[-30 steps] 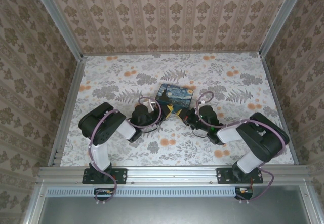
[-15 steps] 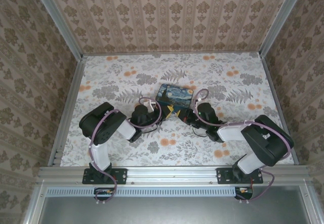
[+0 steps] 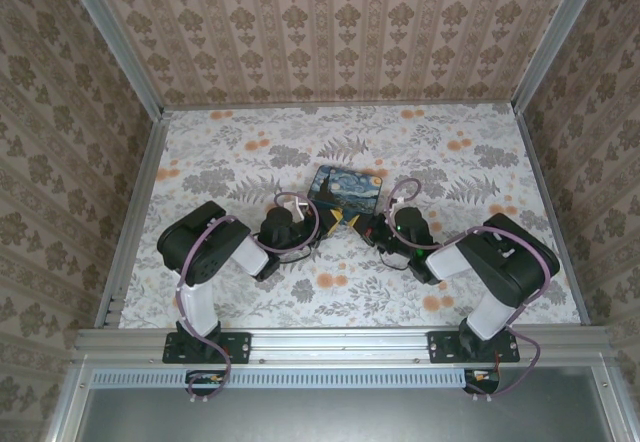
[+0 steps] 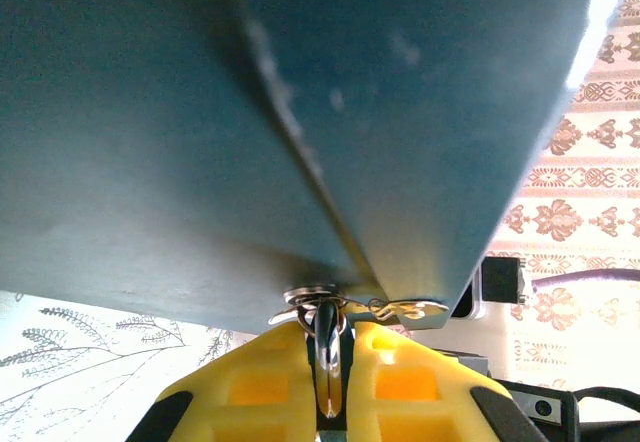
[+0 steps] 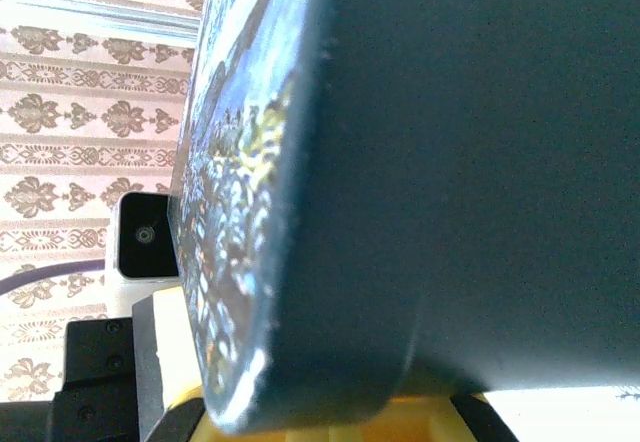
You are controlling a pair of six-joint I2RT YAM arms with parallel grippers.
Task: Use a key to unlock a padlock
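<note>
Patterned wallpaper point(image 3: 330, 22) encloses a bench point(image 3: 240, 152) covered in a grey leaf print with orange flowers. Near the middle of the bench, a blue-and-yellow night-sky box point(image 3: 345, 188) is met from the near side by the left hand point(image 3: 330, 220) and the right hand point(image 3: 358, 226), side by side at the middle of its near edge.

In the left wrist view, the yellow fingers point(image 4: 250, 387) are pressed together on a narrow piece of metal, judged to be the padlock point(image 4: 327, 362). It hangs at the near lower edge of the box, just under a small ring point(image 4: 308, 296) and beside a bent wire clasp point(image 4: 400, 309).

In the right wrist view the box wall is seen close up. The right hand is pinching.

The padlock is judged to be light, rigid and smooth, so it is likely to swing on its ring or slip. It is best gripped across the flat faces of its body, leaving the keyhole end free. The key is judged to be thin and easily twisted askew, and is best held by its broad head.
</note>
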